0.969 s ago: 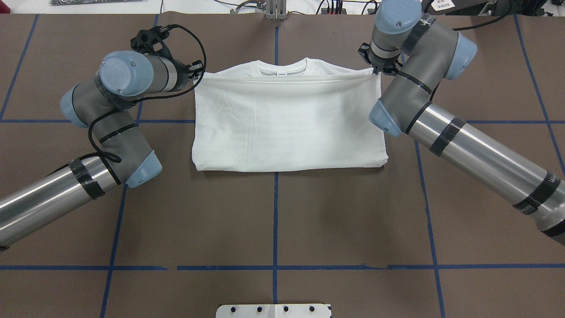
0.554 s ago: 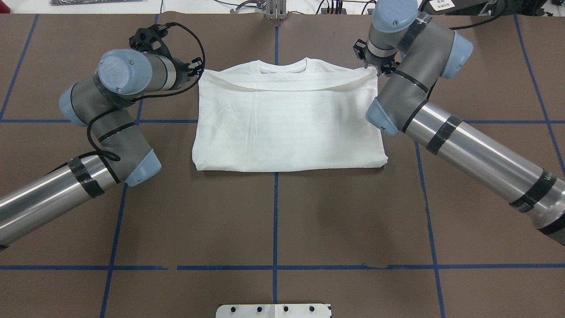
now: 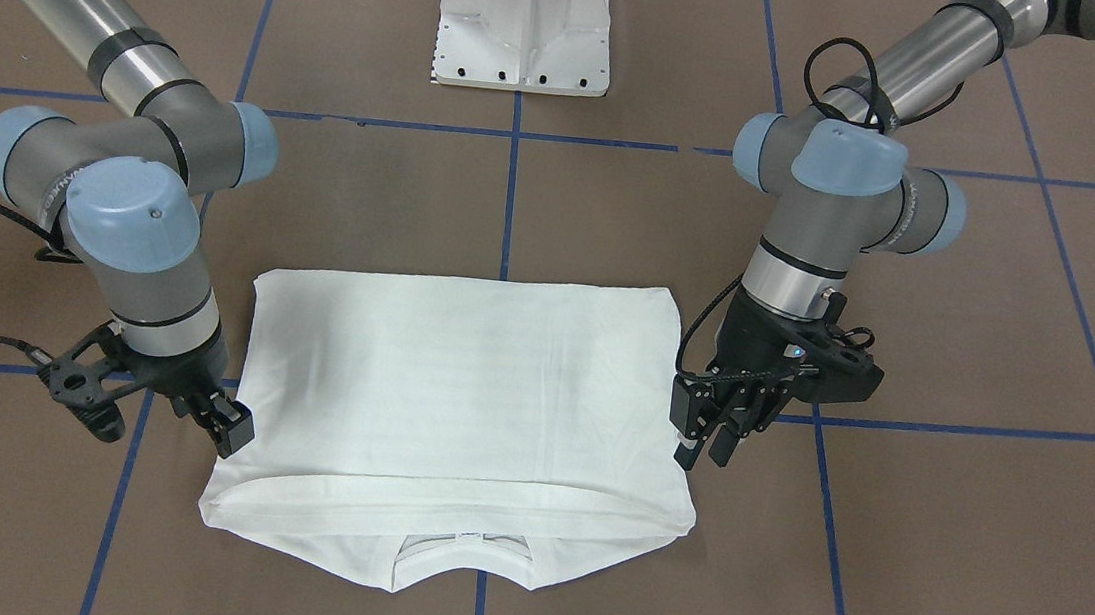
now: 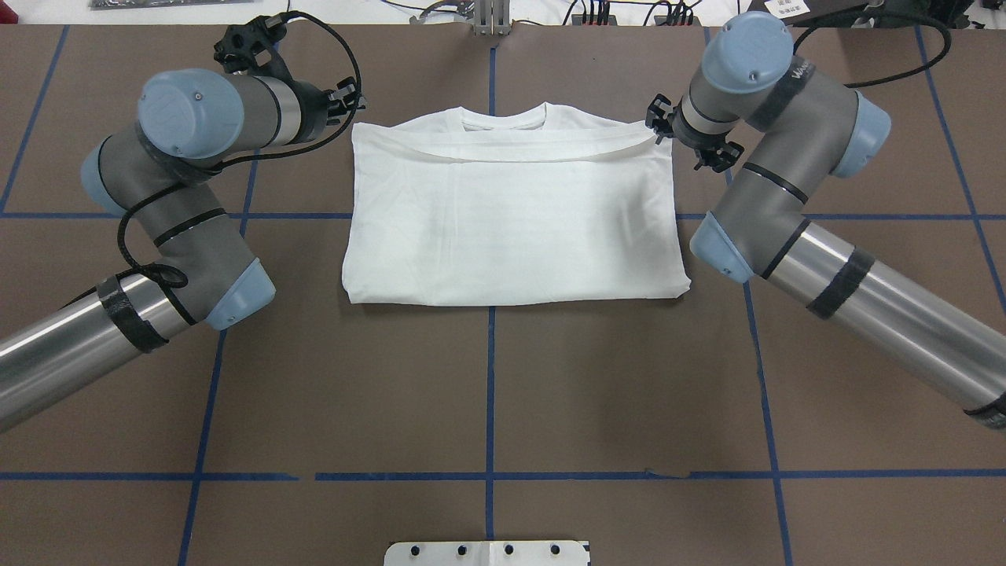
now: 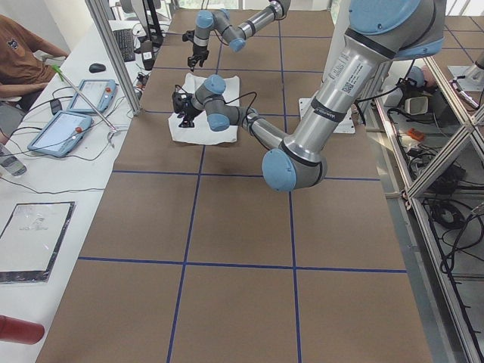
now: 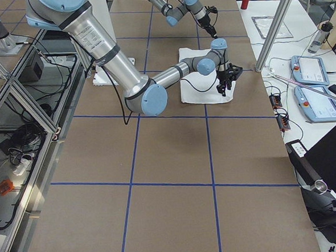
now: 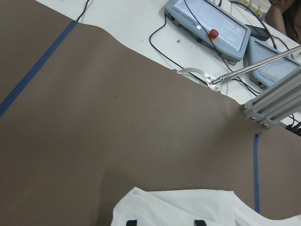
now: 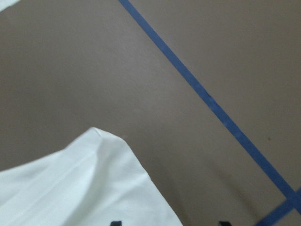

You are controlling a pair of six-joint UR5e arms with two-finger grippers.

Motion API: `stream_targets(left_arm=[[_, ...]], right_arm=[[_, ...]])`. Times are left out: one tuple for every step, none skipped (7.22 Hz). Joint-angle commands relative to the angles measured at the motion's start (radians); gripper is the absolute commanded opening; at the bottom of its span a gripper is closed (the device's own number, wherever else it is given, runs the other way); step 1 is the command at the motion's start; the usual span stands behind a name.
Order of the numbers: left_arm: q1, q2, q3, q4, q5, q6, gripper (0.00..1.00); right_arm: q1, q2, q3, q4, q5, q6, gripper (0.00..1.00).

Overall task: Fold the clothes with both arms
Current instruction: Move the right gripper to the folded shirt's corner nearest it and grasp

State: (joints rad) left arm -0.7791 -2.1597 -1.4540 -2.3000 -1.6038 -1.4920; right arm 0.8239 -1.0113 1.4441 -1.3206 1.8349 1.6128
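Both end effectors (image 3: 703, 445) (image 3: 229, 428) have released the T-shirt (image 4: 511, 228), jaws wide apart.

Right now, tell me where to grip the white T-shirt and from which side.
Grip the T-shirt at its two corners on the collar side, where the folded-up hem lies loose. Probably come in low from the outer sides, left gripper and right gripper each at its own corner: layer edges are open there, while the near edge is a closed fold.

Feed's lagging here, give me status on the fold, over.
Left pincer open, right pincer open, both beside the T-shirt at its collar end. Folded in half, flat, collar showing. Nothing seen in the way.
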Motion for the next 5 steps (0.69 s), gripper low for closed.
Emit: stream_targets(left_arm=[[-0.005, 0.006, -0.016, -0.006, -0.002, 0.007, 0.54], [-0.008, 0.006, -0.016, -0.003, -0.002, 0.007, 0.54], [-0.006, 0.006, -0.016, -0.001, -0.001, 0.006, 0.54], [-0.008, 0.006, -0.016, -0.001, -0.001, 0.006, 0.54], [-0.006, 0.011, -0.014, -0.001, -0.001, 0.006, 0.54]], right_arm=[[-0.110, -0.176, 0.192, 0.003, -0.002, 0.170, 0.88], [-0.150, -0.193, 0.228, 0.003, -0.006, 0.270, 0.88], [-0.172, -0.196, 0.264, -0.008, -0.006, 0.289, 0.88], [-0.187, -0.237, 0.291, -0.008, -0.009, 0.295, 0.88], [-0.203, -0.253, 0.292, -0.003, -0.028, 0.297, 0.86]])
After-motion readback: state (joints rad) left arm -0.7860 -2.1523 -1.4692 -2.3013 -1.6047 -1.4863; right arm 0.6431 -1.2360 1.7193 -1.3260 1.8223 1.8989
